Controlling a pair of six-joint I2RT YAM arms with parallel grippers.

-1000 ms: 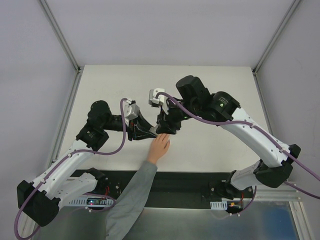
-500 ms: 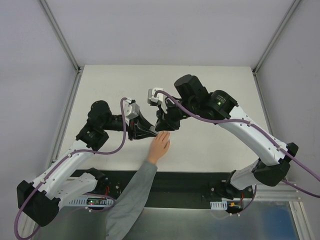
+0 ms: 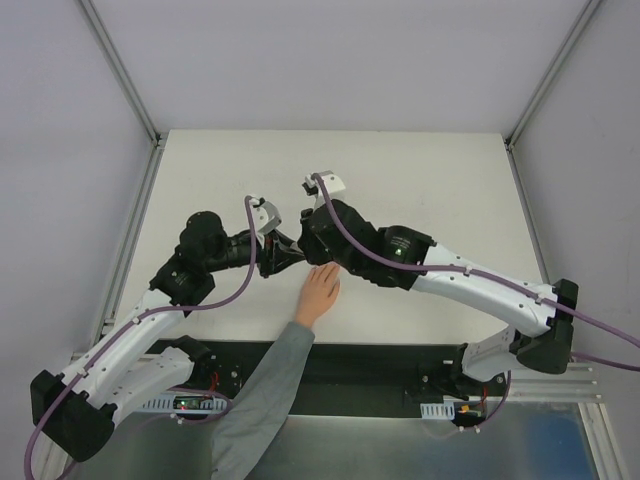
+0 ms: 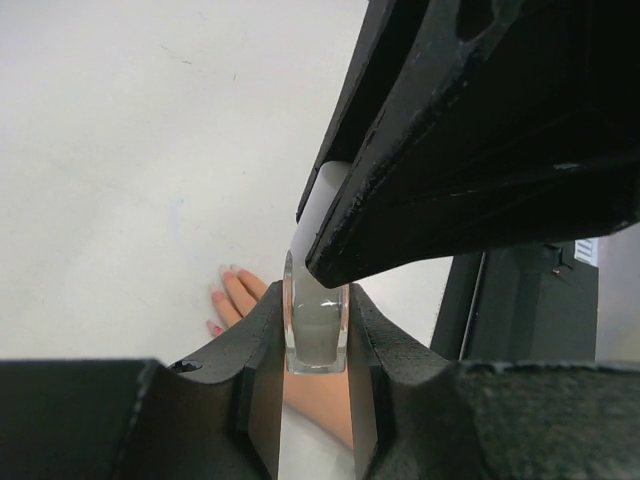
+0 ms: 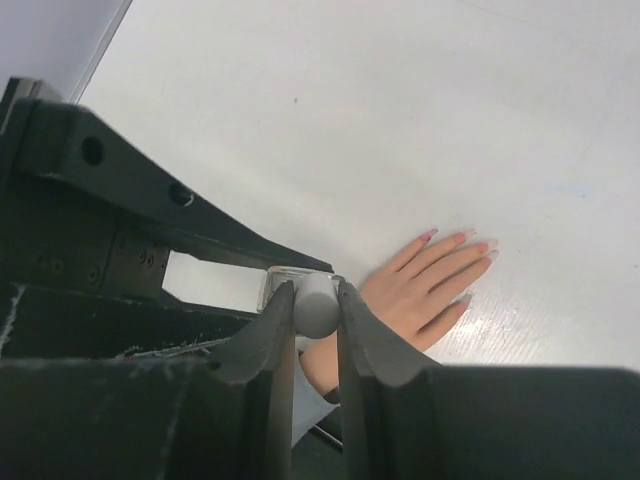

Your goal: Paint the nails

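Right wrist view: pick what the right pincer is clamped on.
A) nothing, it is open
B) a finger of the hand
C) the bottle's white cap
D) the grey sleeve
C: the right pincer pinches the white cap of the small bottle that the left pincer holds, above the hand.

bright, even light, soft shadows; the near left tool (image 4: 315, 300) looks dark, perhaps slightly blurred.

Left gripper (image 4: 315, 320) and right gripper (image 5: 315, 300) tip to tip (both clamped)
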